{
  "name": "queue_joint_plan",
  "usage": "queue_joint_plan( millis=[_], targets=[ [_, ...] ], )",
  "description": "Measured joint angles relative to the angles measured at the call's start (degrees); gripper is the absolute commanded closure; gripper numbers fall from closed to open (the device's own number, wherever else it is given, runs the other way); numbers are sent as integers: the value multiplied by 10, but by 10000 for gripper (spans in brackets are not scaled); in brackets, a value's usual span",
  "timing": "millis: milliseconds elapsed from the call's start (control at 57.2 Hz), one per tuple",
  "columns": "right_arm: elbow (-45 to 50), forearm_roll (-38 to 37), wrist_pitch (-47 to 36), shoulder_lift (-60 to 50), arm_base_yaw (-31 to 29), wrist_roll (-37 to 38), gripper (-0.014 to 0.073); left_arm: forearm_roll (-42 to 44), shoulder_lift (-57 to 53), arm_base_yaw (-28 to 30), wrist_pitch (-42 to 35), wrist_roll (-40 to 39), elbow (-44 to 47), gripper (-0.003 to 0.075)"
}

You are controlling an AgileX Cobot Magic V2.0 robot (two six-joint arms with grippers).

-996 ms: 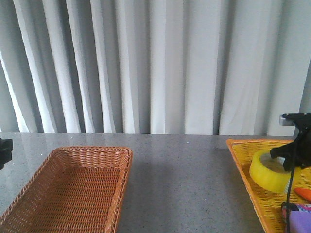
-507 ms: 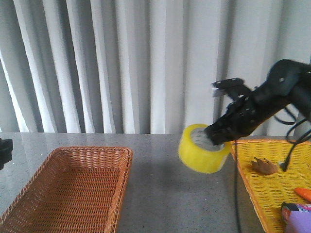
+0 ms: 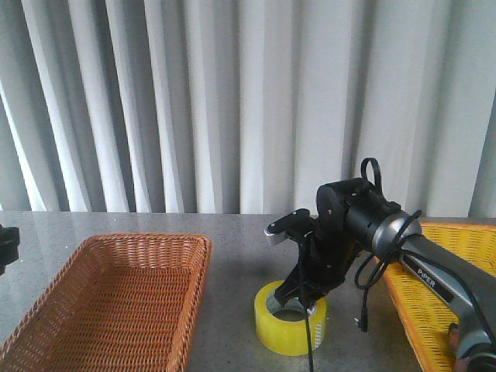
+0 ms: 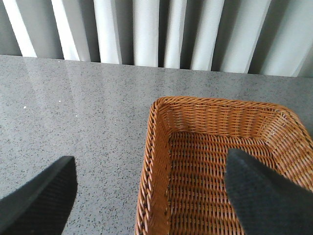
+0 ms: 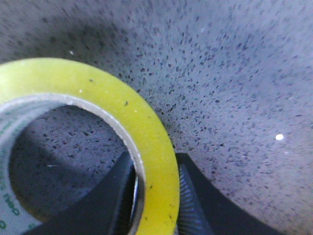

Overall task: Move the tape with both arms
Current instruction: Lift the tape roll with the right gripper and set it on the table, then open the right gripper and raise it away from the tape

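The tape [image 3: 285,332] is a yellow roll lying flat on the grey table, between the two baskets. My right gripper [image 3: 299,299] reaches down onto it from the right. In the right wrist view the right gripper [image 5: 155,178] is shut on the tape [image 5: 93,88], one finger inside the white core and one outside the yellow wall. In the left wrist view my left gripper [image 4: 151,164] stands open above the near-left rim of the brown wicker basket [image 4: 220,102], with nothing between its fingers. Only a black corner of the left gripper [image 3: 6,242] shows in the front view.
The brown wicker basket [image 3: 147,239] lies at the front left and holds nothing. A yellow woven tray [image 3: 422,318] lies at the right edge, partly behind the right arm. White curtains hang behind the table.
My right arm lifted the tape out of the yellow tray, carried it left and set it down at mid-table. The left gripper has not moved.
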Motion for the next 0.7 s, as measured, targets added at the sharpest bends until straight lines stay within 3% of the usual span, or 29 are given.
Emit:
queue_joint_plan(
  millis=[227,350,524,699],
  targets=[
    [0,-1,-15,7,0,18,207,0,0,0,1,0,0,137],
    [-18,-9,-18,11,0,51,149,0,0,0,1,1,0,137],
    [-65,-36,-13,-16,-3,95,188,0,0,-23,12,45,0,137],
    [-73,-37,-24,-108,-36,100,341,0,0,-72,15,80,-12,137]
  ],
)
